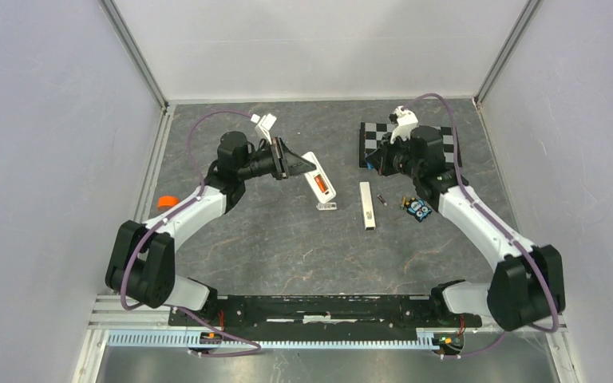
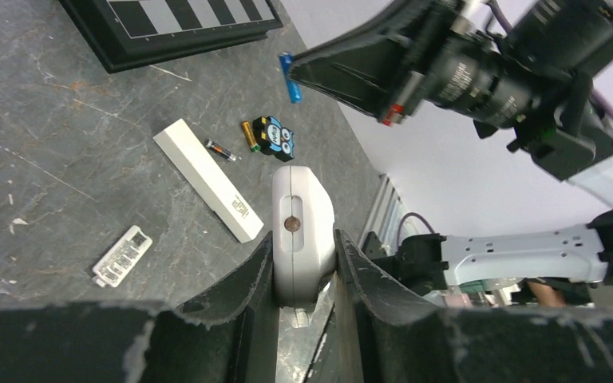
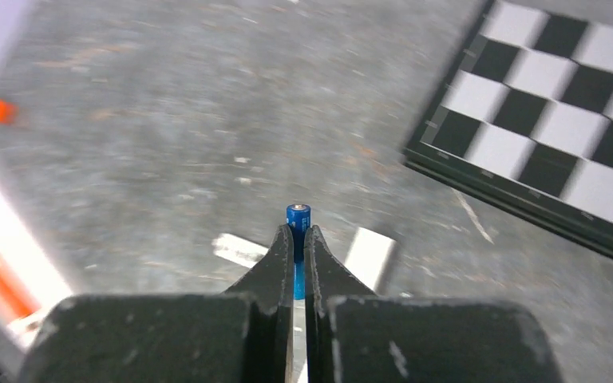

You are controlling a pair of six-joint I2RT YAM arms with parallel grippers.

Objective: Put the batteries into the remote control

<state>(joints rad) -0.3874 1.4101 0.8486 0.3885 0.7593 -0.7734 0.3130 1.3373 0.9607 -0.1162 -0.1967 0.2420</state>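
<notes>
One remote control (image 2: 303, 209) was there, off to the left of the table's (image 1: 271, 239) middle, one end clamped between the fingers of the left gripper (image 2: 304, 254). Four cells showed. A blue-tipped battery (image 3: 298, 217) was pinched in the right gripper (image 3: 296, 236), its jaws nearly meeting, by the one checkerboard (image 3: 559, 120). A loose battery (image 2: 219, 150) lay just beside the single white bar (image 2: 207, 179), and a third cell (image 2: 247, 136) lay just beside an owl-printed piece (image 2: 275, 137). One small clear cover (image 2: 122, 255) lay near the bar.
</notes>
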